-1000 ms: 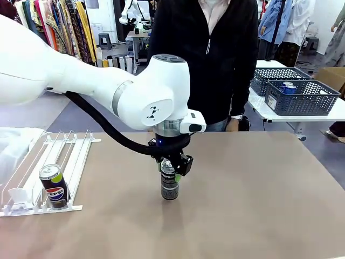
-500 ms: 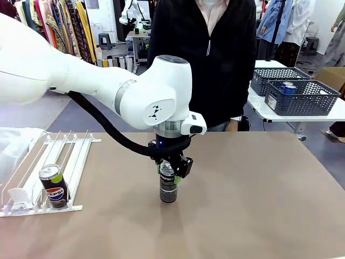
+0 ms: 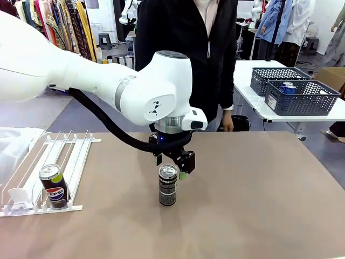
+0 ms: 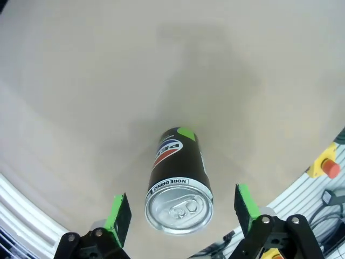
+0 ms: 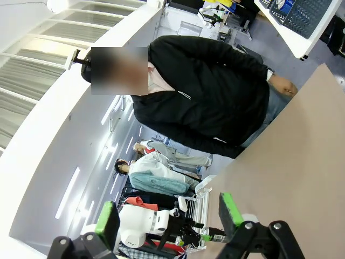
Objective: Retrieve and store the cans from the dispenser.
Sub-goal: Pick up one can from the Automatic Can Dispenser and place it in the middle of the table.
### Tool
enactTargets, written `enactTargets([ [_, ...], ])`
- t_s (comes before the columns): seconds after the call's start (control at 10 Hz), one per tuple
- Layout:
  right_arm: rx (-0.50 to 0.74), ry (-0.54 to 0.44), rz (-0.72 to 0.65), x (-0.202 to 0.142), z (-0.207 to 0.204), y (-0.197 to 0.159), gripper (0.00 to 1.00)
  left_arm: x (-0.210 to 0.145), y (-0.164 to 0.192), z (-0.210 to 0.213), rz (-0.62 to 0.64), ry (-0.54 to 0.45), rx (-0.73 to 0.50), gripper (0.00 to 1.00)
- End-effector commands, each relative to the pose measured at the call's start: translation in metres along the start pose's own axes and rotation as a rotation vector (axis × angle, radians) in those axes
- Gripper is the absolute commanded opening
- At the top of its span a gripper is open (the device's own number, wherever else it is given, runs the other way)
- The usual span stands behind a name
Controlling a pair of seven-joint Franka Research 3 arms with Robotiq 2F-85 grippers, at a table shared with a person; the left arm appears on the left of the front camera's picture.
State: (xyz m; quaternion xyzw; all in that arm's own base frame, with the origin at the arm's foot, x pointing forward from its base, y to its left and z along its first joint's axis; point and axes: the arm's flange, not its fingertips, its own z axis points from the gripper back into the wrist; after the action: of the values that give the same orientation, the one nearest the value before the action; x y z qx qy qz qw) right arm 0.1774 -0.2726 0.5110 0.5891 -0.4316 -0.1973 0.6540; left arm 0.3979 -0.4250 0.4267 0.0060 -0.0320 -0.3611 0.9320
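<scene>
At the middle of the counter [image 3: 259, 189] the dark patterned can [image 3: 167, 186] stands upright on its own, silver top up. That is the change: a moment earlier the left pincer [image 3: 173, 167] is shut round its upper half, and now it sits a little higher with its jaws apart. From the left wrist the can [image 4: 178, 189] lies straight below the left pincer [image 4: 182, 208], between the green pads [image 4: 121, 213], with bare counter on either side and neither pad touching it. The release looks complete, so this can is out of the rack and parked mid-counter, and the left arm is probably free to go back for another. A black Pepsi can [image 3: 53, 186] stands at the low end of the dispenser [image 3: 70, 156], on the counter's left side, and is the likely next pick. The right pincer [image 5: 168, 216] is also apart, with nothing between its pads, aimed up toward the person across the counter. That person has shifted toward the picture's left, one hand [image 3: 226, 123] hanging by the far edge, well apart from the can. On a farther table a mesh basket [image 3: 307, 100] holds a blue can [image 3: 288, 86], perhaps the store.
</scene>
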Motion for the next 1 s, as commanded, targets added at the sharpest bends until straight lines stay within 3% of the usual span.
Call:
enactTargets([
  [0.0,0.027,-0.017,0.025,0.003,-0.003,0.001,1.0,-0.017,0.005,0.034,0.024,-0.055,-0.015,1.0],
  [0.3,0.027,-0.017,0.025,0.003,-0.003,0.001,1.0,-0.085,0.05,0.129,0.073,-0.191,-0.163,1.0],
  [0.5,0.027,-0.017,0.025,0.003,-0.003,0.001,1.0,-0.168,0.134,0.17,0.258,-0.366,-0.386,1.0],
  [0.7,0.027,-0.017,0.025,0.003,-0.003,0.001,1.0,-0.259,0.214,0.175,0.403,-0.534,-0.615,1.0],
  [0.9,0.027,-0.017,0.025,0.003,-0.003,0.001,1.0,-0.336,0.268,0.144,0.497,-0.667,-0.827,1.0],
])
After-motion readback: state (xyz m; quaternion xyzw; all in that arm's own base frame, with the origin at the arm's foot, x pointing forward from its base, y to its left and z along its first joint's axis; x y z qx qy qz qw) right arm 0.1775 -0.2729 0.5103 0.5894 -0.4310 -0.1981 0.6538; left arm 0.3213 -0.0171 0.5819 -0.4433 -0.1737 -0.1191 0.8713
